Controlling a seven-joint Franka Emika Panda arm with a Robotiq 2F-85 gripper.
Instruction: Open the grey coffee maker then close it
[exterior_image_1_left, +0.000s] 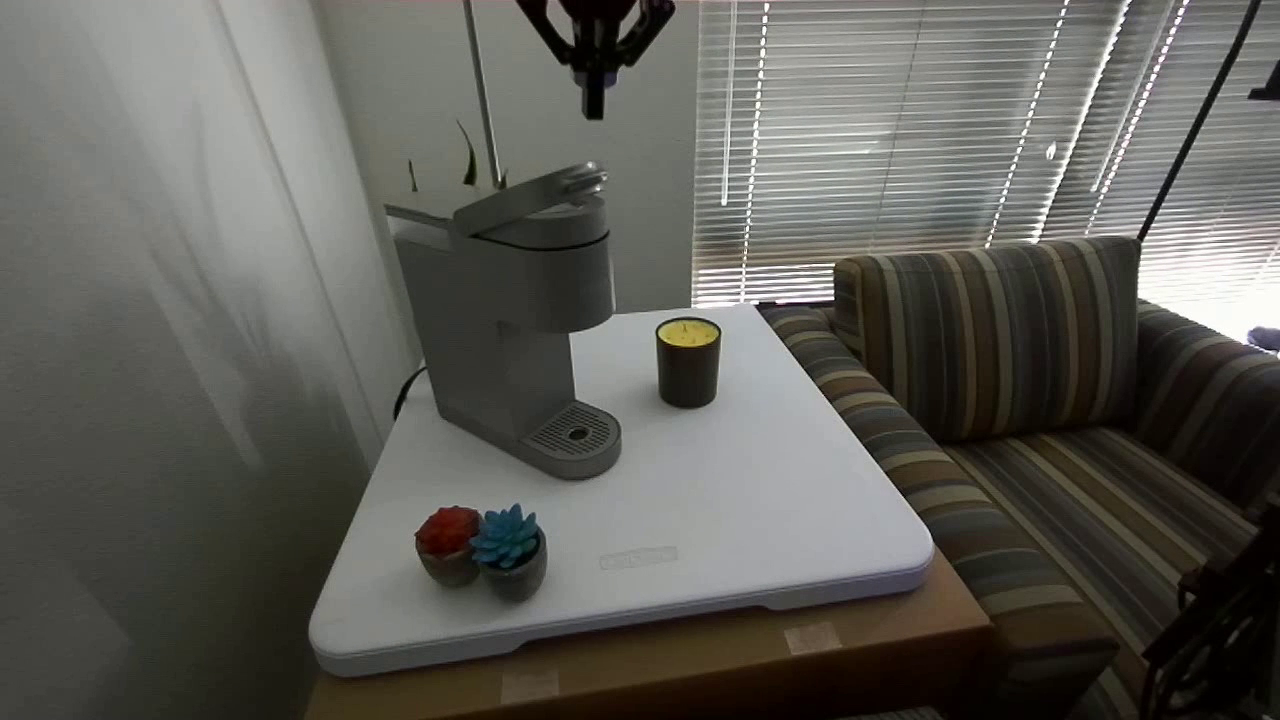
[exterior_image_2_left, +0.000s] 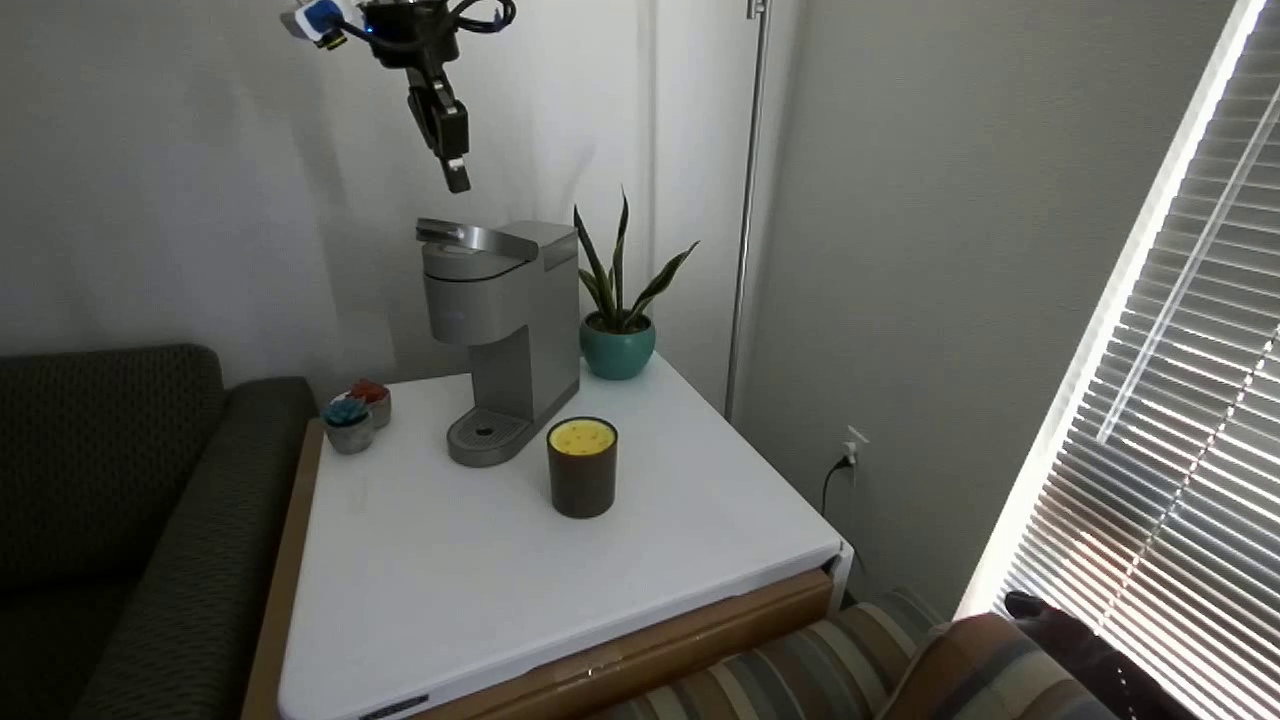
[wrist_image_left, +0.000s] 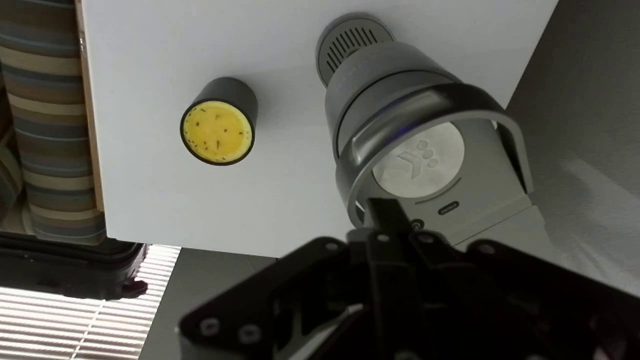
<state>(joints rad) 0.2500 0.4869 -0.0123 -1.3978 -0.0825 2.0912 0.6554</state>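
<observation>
At the far left in an exterior view runs a pale wall (exterior_image_1_left: 150, 300). Just right of it, the grey coffee maker (exterior_image_1_left: 480, 320) stands upright on the white worktop (exterior_image_1_left: 760, 500), its round drip base (exterior_image_1_left: 570, 455) toward the right. On top, the looped handle (exterior_image_1_left: 530, 198) slants upward, with a gap between its front end and the machine's head. Nearer the camera, side by side, sit a red succulent (exterior_image_1_left: 449, 530) and a blue succulent (exterior_image_1_left: 505, 540), each in a small pot.

Next come the fingers (exterior_image_1_left: 594, 98), pointing down and pressed together. The coffee maker is below them: they hang over the raised front of the handle, near but apart from it, as both exterior views show. In the wrist view their dark tips cover part of the near end of the handle's loop.

Farther right, well apart from the fingers, a dark cup (exterior_image_1_left: 688, 370) with a yellow top stands on the worktop. White blinds (exterior_image_1_left: 860, 150) hang behind, and a striped armchair (exterior_image_1_left: 990, 340) fills the right.
</observation>
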